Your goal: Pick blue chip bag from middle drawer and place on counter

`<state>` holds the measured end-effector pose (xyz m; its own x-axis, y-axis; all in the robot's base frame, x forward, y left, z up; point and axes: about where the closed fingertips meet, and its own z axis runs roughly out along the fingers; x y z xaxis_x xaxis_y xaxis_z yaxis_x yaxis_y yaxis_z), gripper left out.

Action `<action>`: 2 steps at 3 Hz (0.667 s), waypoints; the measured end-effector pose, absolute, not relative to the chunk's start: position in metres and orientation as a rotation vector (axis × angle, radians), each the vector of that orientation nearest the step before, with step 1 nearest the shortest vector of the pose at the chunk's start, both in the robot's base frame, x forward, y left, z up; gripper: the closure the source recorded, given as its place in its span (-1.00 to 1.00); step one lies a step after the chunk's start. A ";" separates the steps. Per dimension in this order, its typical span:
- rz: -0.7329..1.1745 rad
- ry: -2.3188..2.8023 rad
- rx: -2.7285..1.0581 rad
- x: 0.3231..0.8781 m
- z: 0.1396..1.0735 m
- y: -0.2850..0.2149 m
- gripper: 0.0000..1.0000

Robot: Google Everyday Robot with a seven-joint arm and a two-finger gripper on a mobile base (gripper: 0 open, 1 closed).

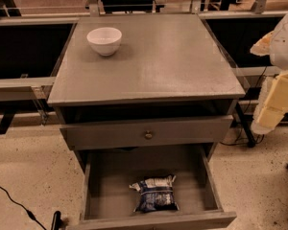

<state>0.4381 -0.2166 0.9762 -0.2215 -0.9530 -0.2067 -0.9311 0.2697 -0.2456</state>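
Observation:
The blue chip bag (155, 194) lies flat on the plank floor of the open middle drawer (110, 186), near its front wall and a little right of centre. The drawer is pulled well out below a drawer front with a brass knob (148, 134). The counter (158, 66) is the grey top of the cabinet. My gripper (274, 104), cream-yellow under a white arm, hangs at the right edge of the view. It is beside the cabinet's right side, about level with the counter's front edge, well above and to the right of the bag, and holds nothing that shows.
A white bowl (104, 40) stands on the counter's back left. A black cable (14, 202) runs over the speckled floor at lower left. Rails and dark openings lie left and right behind the cabinet. A black table leg (245, 126) stands by the cabinet's right side.

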 end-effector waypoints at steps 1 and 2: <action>-0.100 2.230 -1.724 0.439 0.976 -0.216 -1.00; -0.045 2.244 -1.727 0.445 0.937 -0.212 -1.00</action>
